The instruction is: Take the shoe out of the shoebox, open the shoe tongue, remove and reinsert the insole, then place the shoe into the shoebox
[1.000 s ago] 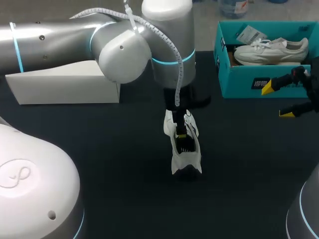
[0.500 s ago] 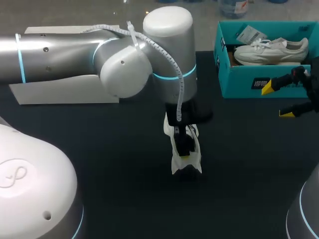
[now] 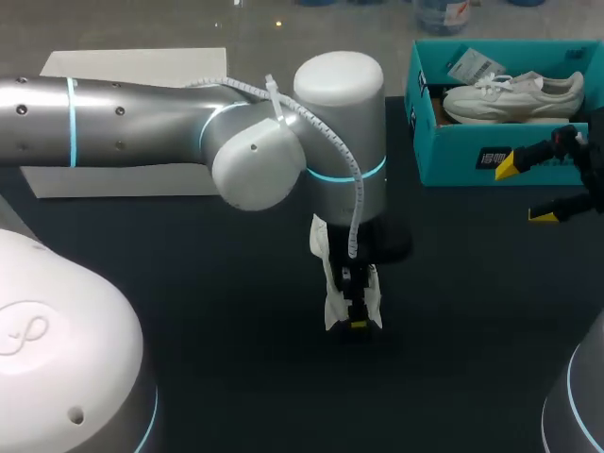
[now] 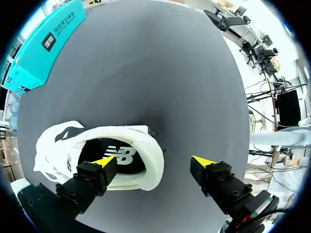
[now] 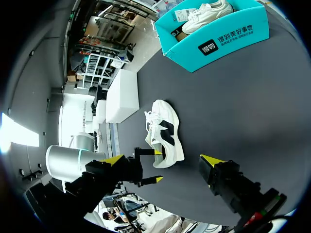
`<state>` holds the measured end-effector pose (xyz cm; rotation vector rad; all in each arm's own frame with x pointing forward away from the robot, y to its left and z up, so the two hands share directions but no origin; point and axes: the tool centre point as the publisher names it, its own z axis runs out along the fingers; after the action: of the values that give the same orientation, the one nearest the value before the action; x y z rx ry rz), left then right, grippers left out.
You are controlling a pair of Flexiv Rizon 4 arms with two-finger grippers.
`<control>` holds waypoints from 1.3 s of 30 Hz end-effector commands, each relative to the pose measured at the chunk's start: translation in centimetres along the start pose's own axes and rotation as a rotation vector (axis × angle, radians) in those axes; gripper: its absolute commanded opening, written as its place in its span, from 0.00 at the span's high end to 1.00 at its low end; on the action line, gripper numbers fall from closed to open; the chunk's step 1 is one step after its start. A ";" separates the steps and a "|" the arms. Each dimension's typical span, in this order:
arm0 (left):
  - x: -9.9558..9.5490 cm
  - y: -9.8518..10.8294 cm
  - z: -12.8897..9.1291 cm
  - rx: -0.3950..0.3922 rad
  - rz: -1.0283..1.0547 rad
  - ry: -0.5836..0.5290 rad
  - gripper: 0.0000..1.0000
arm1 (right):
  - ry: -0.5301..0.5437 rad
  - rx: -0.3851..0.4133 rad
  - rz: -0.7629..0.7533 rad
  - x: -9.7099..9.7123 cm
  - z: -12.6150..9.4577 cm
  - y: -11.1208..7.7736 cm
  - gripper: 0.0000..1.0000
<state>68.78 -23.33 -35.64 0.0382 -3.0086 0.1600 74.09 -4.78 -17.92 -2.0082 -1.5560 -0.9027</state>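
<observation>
Left hand (image 4: 153, 162) hangs straight down, fingers spread wide, one above the shoe's opening, gripping nothing.

In the head view my left arm (image 3: 142, 123) covers most of the shoe (image 3: 330, 304) at the table's middle, leaving only strips of white upper. It also half hides the white box (image 3: 132, 66) at the far left edge. The shoebox (image 3: 444, 142) at the far right corner is cut off. In the left wrist view one of the left jaws hides part of the insole (image 4: 124, 156).
</observation>
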 end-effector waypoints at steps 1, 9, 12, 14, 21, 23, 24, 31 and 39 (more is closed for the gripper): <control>-0.3 -0.9 1.5 -0.013 0.006 0.010 0.00 | -0.004 -0.001 0.001 0.0 0.0 -0.1 0.00; -0.7 -0.7 3.2 -0.041 0.006 0.001 0.01 | -0.004 -0.001 0.001 0.0 0.0 -0.1 0.00; -0.9 -0.5 3.9 -0.043 -0.001 -0.002 0.08 | -0.004 -0.001 0.001 0.0 0.0 -0.1 0.00; -1.0 -0.4 4.1 -0.047 -0.008 -0.005 0.19 | -0.004 -0.001 0.001 0.0 0.0 -0.1 0.00; -1.4 0.1 4.3 -0.056 -0.020 -0.007 0.83 | -0.004 -0.001 0.001 0.0 0.0 -0.1 0.00; -1.4 0.1 4.4 -0.058 -0.020 -0.006 1.00 | -0.004 -0.001 0.001 0.0 0.0 -0.1 0.00; -1.3 0.1 4.4 -0.058 -0.020 -0.004 1.00 | -0.004 -0.001 0.001 0.0 0.0 -0.1 0.00; -0.9 0.8 3.6 -0.065 -0.026 0.028 1.00 | -0.004 -0.001 0.001 0.0 0.0 -0.1 0.00; 0.0 1.3 0.8 -0.081 -0.041 0.060 1.00 | -0.004 -0.001 0.001 0.0 0.0 -0.1 0.00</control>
<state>68.63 -22.74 -38.29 0.0795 -2.9453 0.0384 74.09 -4.78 -17.92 -2.0082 -1.5559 -0.9026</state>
